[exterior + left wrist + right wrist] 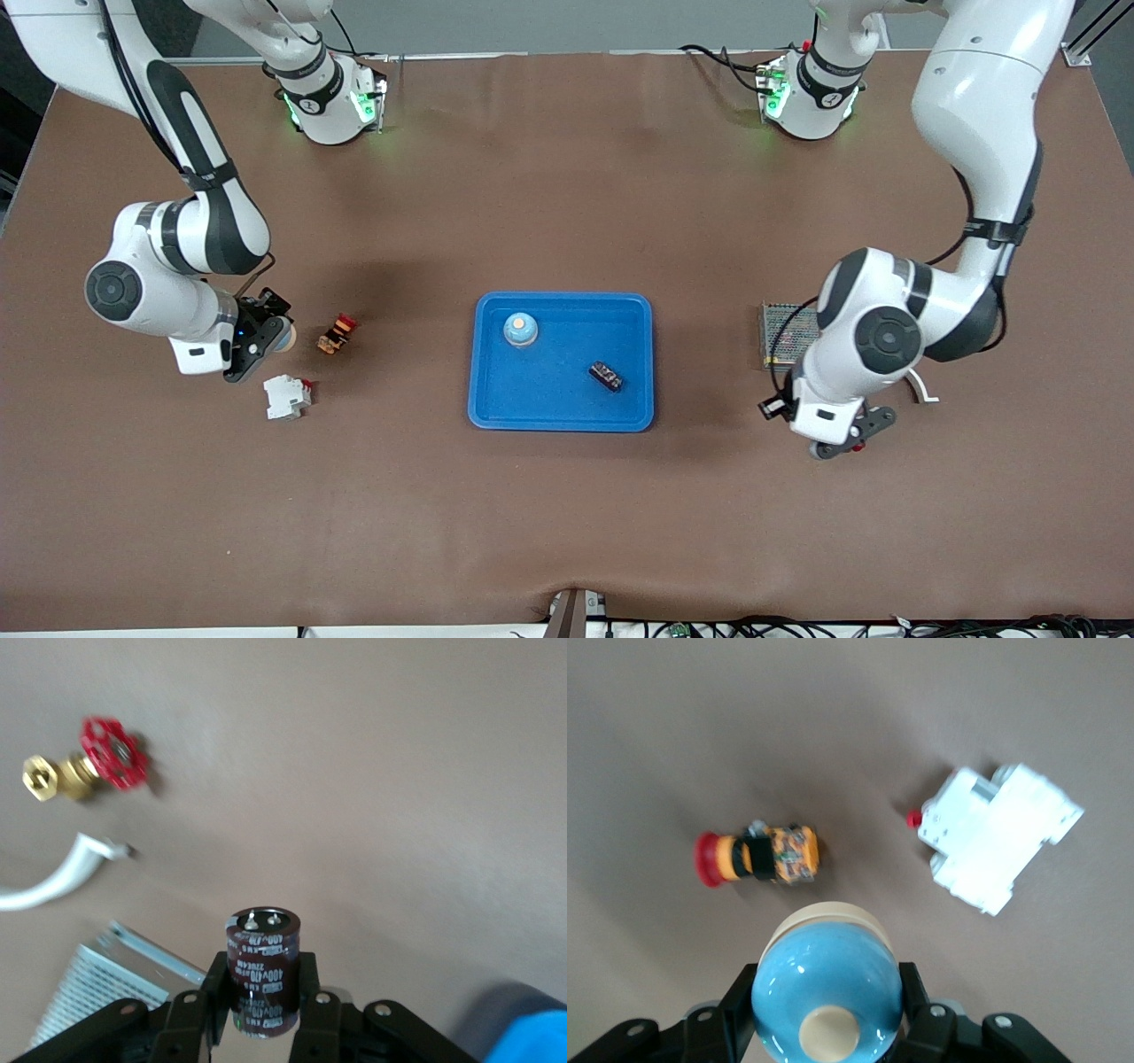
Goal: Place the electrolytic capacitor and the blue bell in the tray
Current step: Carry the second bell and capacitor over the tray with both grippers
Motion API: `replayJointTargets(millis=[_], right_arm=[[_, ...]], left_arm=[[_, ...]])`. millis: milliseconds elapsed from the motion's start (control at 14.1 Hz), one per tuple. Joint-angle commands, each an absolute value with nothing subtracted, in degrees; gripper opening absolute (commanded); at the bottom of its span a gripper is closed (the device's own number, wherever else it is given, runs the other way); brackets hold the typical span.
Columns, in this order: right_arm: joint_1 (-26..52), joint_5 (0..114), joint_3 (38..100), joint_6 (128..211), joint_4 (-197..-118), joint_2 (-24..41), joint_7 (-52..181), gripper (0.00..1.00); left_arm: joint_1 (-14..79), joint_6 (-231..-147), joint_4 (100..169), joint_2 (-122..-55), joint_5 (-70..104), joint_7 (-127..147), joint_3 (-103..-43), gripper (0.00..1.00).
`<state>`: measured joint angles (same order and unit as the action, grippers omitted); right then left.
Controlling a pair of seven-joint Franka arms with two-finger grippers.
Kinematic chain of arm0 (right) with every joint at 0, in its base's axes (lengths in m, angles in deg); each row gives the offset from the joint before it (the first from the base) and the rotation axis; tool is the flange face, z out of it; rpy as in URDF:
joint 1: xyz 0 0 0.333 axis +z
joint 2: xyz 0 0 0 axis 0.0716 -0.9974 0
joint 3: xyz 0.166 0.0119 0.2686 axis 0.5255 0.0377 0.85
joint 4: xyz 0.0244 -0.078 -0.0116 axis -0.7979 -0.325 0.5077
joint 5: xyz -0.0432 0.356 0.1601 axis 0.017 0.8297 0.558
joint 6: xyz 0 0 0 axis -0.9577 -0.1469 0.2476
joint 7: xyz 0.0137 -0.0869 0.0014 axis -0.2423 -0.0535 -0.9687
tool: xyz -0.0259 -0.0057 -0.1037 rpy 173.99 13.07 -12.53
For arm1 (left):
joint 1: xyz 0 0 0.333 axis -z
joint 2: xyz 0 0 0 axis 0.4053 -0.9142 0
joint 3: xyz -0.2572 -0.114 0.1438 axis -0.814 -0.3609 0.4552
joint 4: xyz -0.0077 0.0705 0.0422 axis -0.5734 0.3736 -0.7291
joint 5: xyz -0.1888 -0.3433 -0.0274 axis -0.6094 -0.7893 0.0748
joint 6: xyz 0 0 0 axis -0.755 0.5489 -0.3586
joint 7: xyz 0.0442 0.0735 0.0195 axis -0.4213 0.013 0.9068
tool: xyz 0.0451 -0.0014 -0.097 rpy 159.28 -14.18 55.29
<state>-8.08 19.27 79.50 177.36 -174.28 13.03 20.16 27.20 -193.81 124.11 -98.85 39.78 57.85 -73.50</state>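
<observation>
Left claw (pixel 262 994) is clenched on one electrolytic capacitor (pixel 262 967), a dark brown can with a black top and two terminals. White print runs down its sleeve, with "400" and "470" just legible. The claw hangs over bare tabletop (pixel 567 177) at the left arm's end, beside a perforated metal box (pixel 780 335). A white curved piece (pixel 53 881) and a brass valve with a red handwheel (pixel 89 762) lie close by.

Right claw (pixel 824 1001) is clamped around a blue bell (pixel 827 992), a glossy sky-blue dome with a cream button and cream base, over the tabletop at the right arm's end. Under it lie one orange push-button switch with a red cap (pixel 757 855) and one white circuit breaker (pixel 997 837), with no readable marking.

The bright-blue tray (pixel 561 416) sits mid-table, well apart from both claws. It holds a second blue bell (pixel 520 329) and one small dark block (pixel 606 376).
</observation>
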Motion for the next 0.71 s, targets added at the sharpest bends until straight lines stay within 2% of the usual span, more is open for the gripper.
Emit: replayJointTargets(millis=[0,142,638], right_arm=[[-4.56,19.74,79.61,171.09,-168.13,13.25,26.67,0.38],[-2.0,19.74,79.6,168.97,-164.87,13.16,31.77,0.37],[8.36,21.94,79.52,170.19,-160.03,12.63,55.58,0.37]], left_arm=[[30.49,-192.89,123.05,-98.87,40.5,63.25,-73.17,0.0],[32.95,-193.06,121.91,-99.48,40.15,66.59,-73.17,0.0],[40.08,-196.66,118.83,-104.14,34.61,76.87,-73.08,0.0]])
